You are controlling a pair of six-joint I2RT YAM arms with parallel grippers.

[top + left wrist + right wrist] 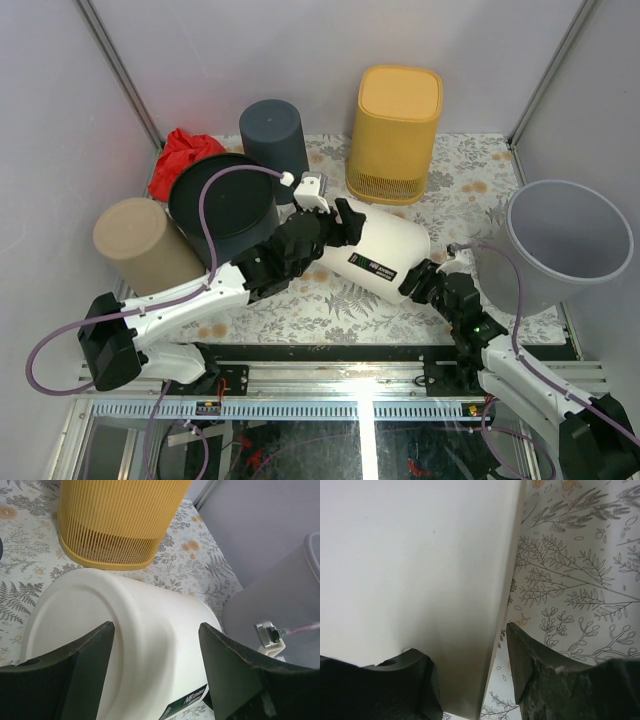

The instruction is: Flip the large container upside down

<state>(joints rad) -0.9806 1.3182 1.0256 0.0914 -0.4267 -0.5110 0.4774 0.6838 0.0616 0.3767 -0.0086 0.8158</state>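
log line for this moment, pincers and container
white container: on its side | left pincer: open over its closed end | right pincer: open astride its edge | flip: not done

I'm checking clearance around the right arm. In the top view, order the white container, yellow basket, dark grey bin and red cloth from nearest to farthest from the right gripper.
1. white container, lying centre, its wall between the jaws of the right gripper.
2. yellow basket, back centre.
3. dark grey bin, back left.
4. red cloth, far left corner.
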